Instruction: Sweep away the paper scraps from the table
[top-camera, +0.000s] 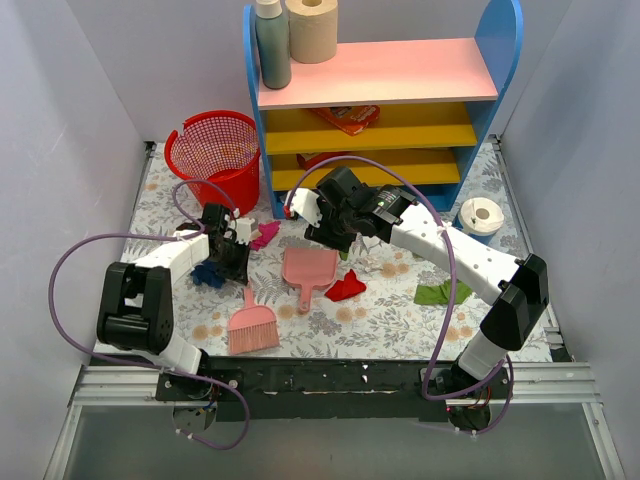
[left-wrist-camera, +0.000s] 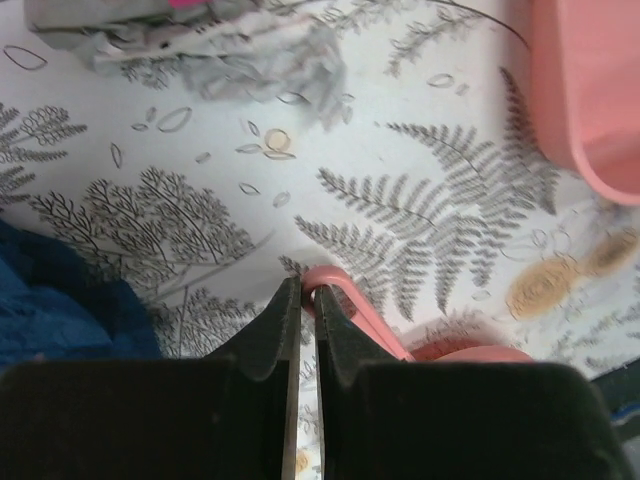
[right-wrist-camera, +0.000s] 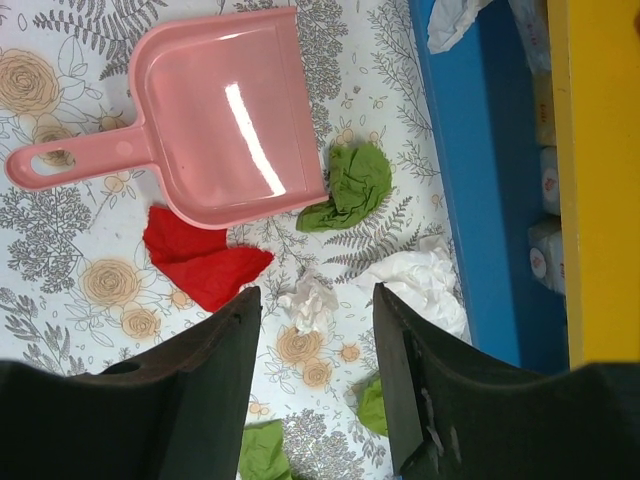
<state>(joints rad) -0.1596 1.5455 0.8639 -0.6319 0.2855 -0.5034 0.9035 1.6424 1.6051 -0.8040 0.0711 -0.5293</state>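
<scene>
Paper scraps lie on the fern-print table (top-camera: 385, 315): a red one (top-camera: 346, 288), a green one (top-camera: 437, 293), a magenta one (top-camera: 265, 236), a dark blue one (top-camera: 207, 272) and white ones (top-camera: 372, 248). My left gripper (top-camera: 238, 268) is shut on the end loop of the pink brush handle (left-wrist-camera: 322, 278), with the blue scrap (left-wrist-camera: 60, 310) to its left. My right gripper (right-wrist-camera: 315, 293) is open above a small white scrap (right-wrist-camera: 308, 303). Near it are a red scrap (right-wrist-camera: 200, 260), a green scrap (right-wrist-camera: 350, 185) and a larger white wad (right-wrist-camera: 425, 285).
A pink dustpan (top-camera: 308, 270) lies mid-table and the pink brush (top-camera: 252, 325) lies near the front. A red basket (top-camera: 215, 155) stands at the back left, the shelf unit (top-camera: 380, 90) at the back, and a white tape roll (top-camera: 482, 215) at the right.
</scene>
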